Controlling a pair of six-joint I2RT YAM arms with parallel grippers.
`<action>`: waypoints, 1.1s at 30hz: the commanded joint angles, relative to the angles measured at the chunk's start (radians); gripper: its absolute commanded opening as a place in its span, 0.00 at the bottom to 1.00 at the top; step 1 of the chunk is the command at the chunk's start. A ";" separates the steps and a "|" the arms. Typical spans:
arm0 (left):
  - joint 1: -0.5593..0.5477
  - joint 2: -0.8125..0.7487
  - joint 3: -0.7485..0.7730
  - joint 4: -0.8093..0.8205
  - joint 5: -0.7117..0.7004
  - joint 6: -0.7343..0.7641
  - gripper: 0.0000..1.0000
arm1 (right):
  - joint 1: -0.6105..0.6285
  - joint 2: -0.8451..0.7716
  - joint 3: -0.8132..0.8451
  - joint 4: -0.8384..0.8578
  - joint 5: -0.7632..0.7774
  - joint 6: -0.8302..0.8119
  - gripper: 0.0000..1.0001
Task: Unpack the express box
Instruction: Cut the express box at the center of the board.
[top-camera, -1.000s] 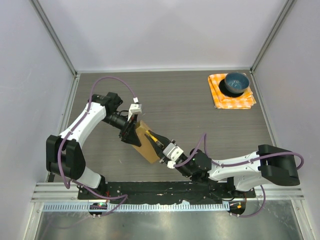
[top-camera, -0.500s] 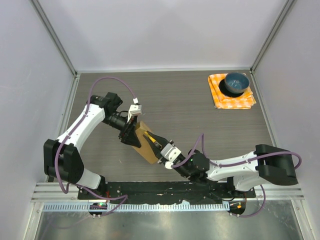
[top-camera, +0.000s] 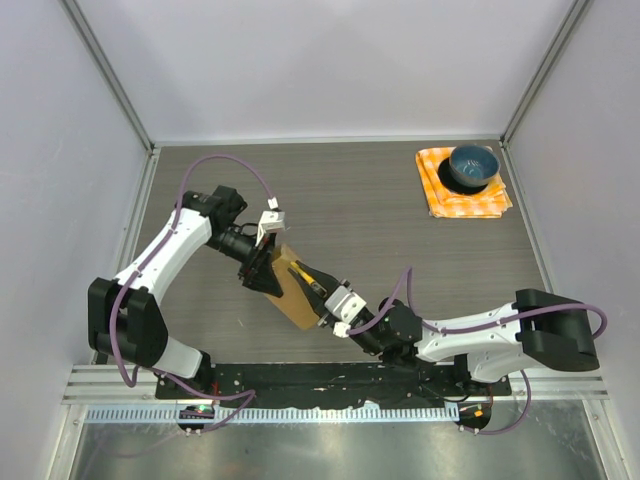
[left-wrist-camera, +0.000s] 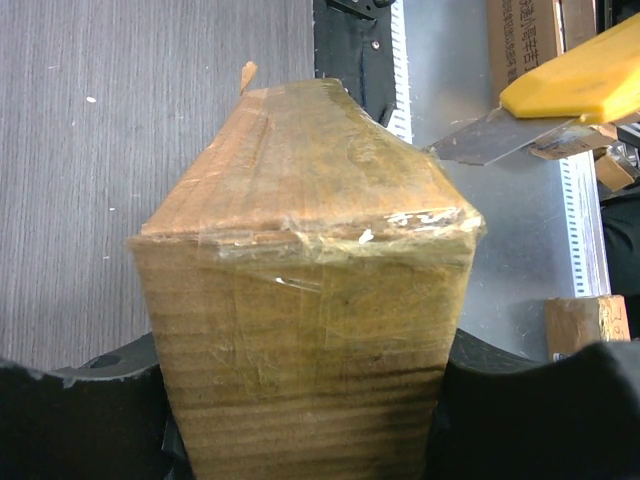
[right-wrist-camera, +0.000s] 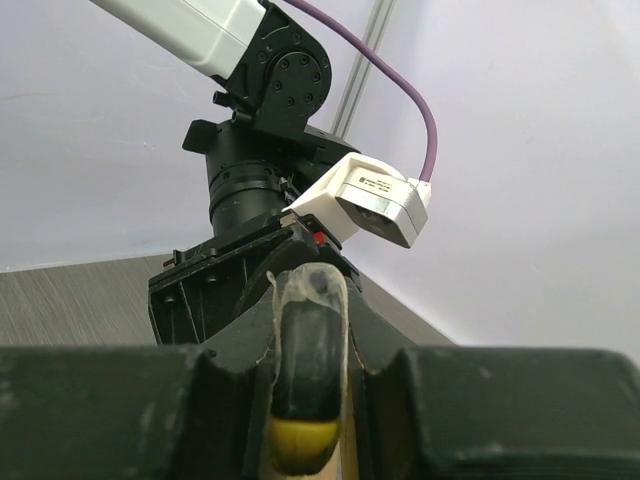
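Near counter's near edge, left of middle: taped box (top-camera: 287, 290), pinched in left gripper (top-camera: 262, 271). Clamped in right gripper (top-camera: 322, 297): knife (left-wrist-camera: 575, 80). Only in left wrist view: tape (left-wrist-camera: 300, 225) over seam, blade (left-wrist-camera: 480, 138) just beside box corner. Only from top: bowl (top-camera: 472, 166) on cloth (top-camera: 462, 196), far right corner.
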 joint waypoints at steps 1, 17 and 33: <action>-0.008 -0.017 0.005 -0.327 0.055 0.006 0.00 | -0.001 -0.043 -0.006 0.292 0.024 0.017 0.01; -0.008 -0.012 0.030 -0.327 0.071 -0.018 0.00 | -0.001 -0.016 -0.006 0.272 0.039 0.062 0.01; -0.006 -0.020 0.064 -0.327 0.089 -0.052 0.00 | -0.002 0.061 -0.057 0.271 0.170 0.062 0.01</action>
